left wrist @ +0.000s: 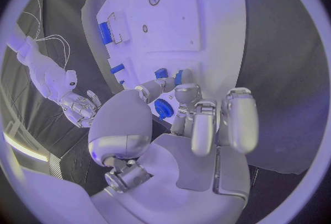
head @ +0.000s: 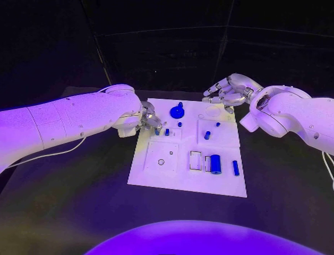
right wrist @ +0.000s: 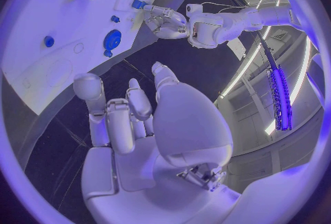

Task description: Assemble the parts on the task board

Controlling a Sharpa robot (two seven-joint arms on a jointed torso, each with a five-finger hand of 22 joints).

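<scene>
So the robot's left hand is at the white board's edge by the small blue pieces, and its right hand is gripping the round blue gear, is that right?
Not quite. The right hand holds nothing; in the head view it hovers off the task board's far edge, apart from the round blue gear, which lies on the board. The left hand is indeed at the board's edge by small blue pieces.

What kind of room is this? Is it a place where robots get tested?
Probably yes, a robot lab or demo stand. A white task board with small blue parts lies on a black table, and dark curtains hang behind. The left hand is at the board, and the right hand hovers above its far edge.
</scene>
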